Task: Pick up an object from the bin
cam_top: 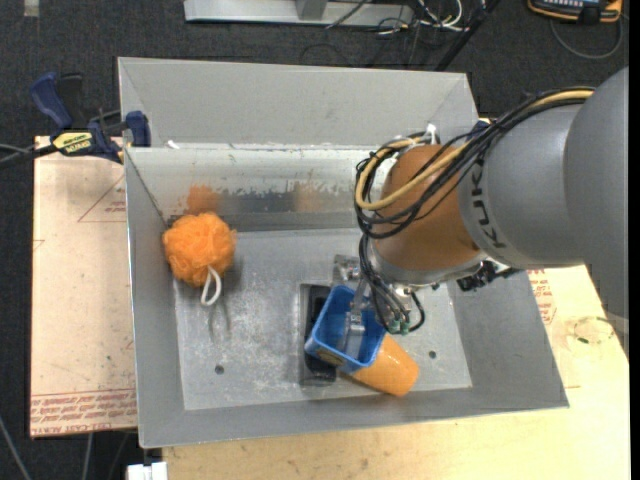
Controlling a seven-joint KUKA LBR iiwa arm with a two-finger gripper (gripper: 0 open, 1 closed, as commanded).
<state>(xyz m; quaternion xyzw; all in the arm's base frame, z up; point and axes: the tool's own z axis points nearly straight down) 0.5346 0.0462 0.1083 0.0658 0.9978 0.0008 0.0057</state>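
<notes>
Four items in grey metal bin (250, 368). Orange mesh pouf (199, 247) with white cord loop (211, 289), far left, well apart from the rest. Small blue tub (330, 333), tilted, at centre front, lying on a flat black item (315, 363) and touching an orange cup-shaped item (390, 373) at its right. Gripper (358, 320) lowered into the blue tub's open top; how far open it stands, and any hold, cannot be told.

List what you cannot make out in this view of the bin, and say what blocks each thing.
- Black thing: mostly under the blue box, so its kind is unclear.
- Orange thing: its upper end is hidden by the blue box.
- Blue box's inside: partly covered by the gripper.
- Bin floor on the camera view's right: hidden by the arm.
</notes>
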